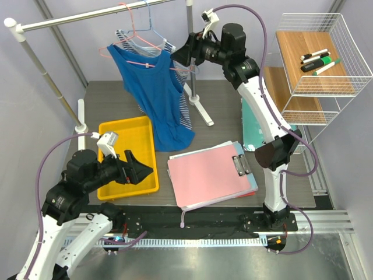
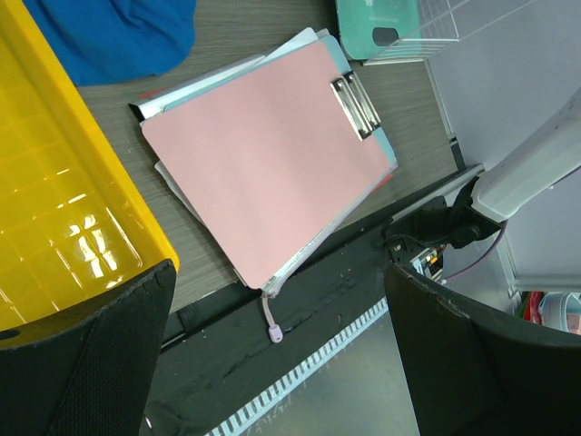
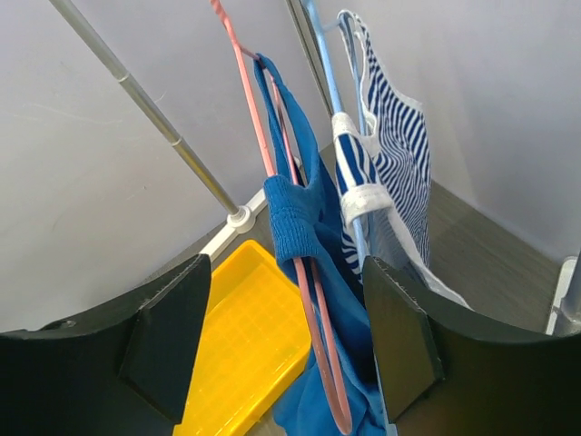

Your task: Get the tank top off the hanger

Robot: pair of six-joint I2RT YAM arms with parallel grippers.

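Tank top (image 1: 152, 87) on hanger (image 3: 322, 363), right gripper (image 3: 286, 341) spread

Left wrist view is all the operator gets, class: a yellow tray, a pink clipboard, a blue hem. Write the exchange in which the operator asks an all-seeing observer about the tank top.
Operator: Where does the blue tank top hang?
Observer: The blue tank top hangs on a pink hanger from the rail at the table's far side.
Operator: Is it alone there?
Observer: No, a striped top hangs right beside it.
Operator: Where is the right pincer?
Observer: The right pincer stands open around the tank top's shoulder strap.
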